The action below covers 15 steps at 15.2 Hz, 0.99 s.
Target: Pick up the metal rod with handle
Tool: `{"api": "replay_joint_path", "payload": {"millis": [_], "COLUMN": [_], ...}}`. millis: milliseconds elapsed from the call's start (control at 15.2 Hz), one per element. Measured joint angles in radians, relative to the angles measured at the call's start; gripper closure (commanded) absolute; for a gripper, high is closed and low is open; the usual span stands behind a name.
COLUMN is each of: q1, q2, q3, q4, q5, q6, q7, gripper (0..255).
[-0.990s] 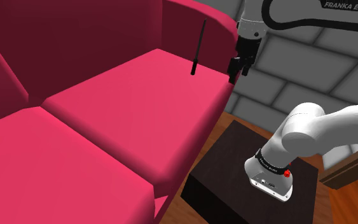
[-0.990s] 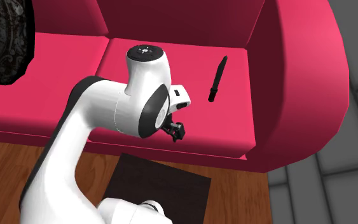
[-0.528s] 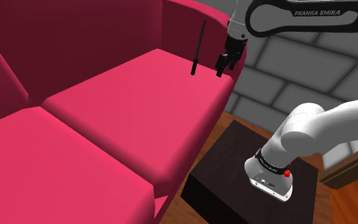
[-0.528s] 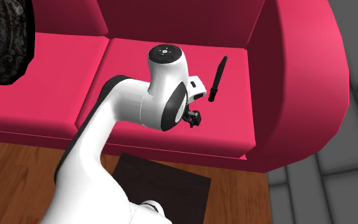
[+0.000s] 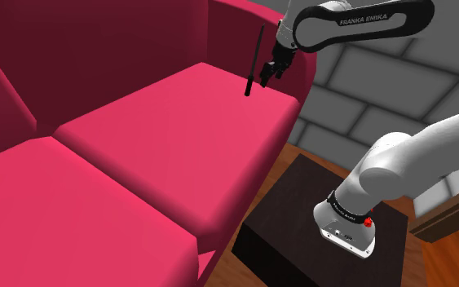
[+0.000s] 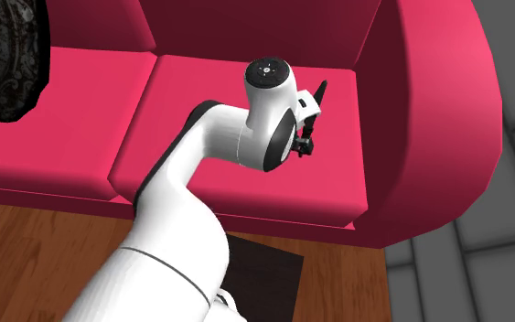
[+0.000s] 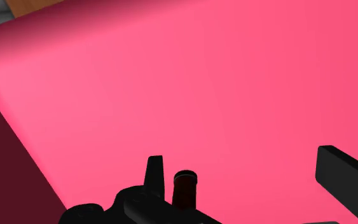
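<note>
over the last second my gripper (image 5: 272, 70) has swung toward the shoulder view's left, from out past the sofa's (image 5: 121, 187) outer edge, and it now hangs just beside the rod (image 5: 255, 59). the rod has not shifted. it is a thin, straight, black stick, a little thicker at its near end. it sits at the right end of the smooth pink seat cushion (image 6: 337, 183) in the second exterior view, close to the sofa's broad rounded arm (image 6: 429, 119). whether it lies flat or leans on the upholstery i cannot tell.

in the wrist view my fingers (image 7: 346, 181) stand wide apart and grip nothing. one is a blocky, flat-faced slab and the other shows as a narrow upright tab. the rod's round, dark end sits between them, close to the narrow one, over plain matte pink.

my white arm bends over the seat from the dark boxy stand (image 5: 301, 220). wood-grain floor (image 6: 26, 256) runs along the sofa's near side, and a wall of grey blocks (image 5: 382, 90) rises to the shoulder view's right.
</note>
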Motion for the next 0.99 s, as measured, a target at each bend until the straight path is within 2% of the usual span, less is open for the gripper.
{"api": "replay_joint_path", "payload": {"millis": [594, 990], "q1": [-0.009, -0.012], "q2": [0.227, 0.258], "q3": [-0.061, -0.065], "q4": [0.153, 0.113], "q5": [-0.002, -0.008], "q6": [0.268, 0.352], "q7": [-0.082, -0.078], "gripper": [0, 0]}}
